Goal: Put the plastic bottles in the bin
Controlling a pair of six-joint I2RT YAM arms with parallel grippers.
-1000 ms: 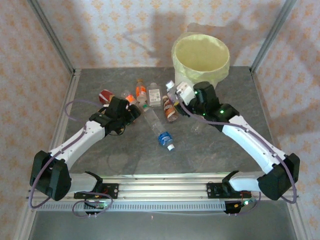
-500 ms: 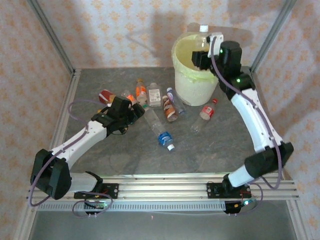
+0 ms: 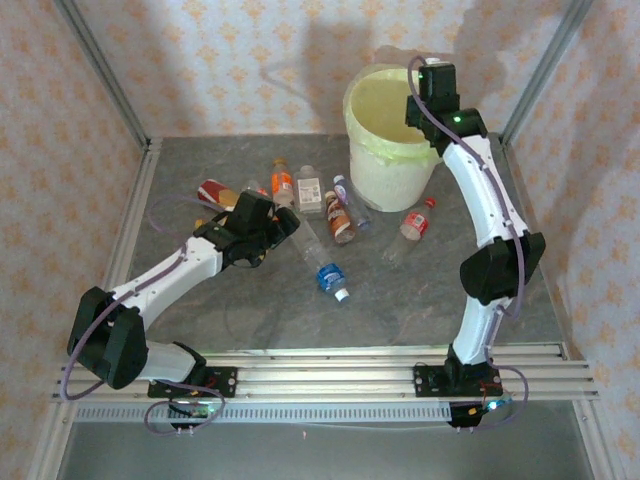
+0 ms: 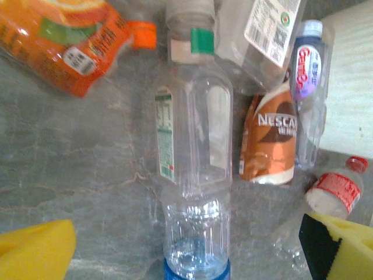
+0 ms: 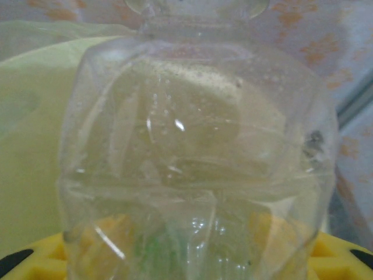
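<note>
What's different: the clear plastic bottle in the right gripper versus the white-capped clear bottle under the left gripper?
The clear plastic bottle in the right gripper is clamped and raised at the cream bin; the white-capped clear bottle lies flat on the grey table, ungripped, under the open left gripper. Both are clear plastic.

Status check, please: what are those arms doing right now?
Right gripper shut on clear bottle, at bin rim. Left gripper open above blue-label bottle. More bottles crowd beside it.
</note>
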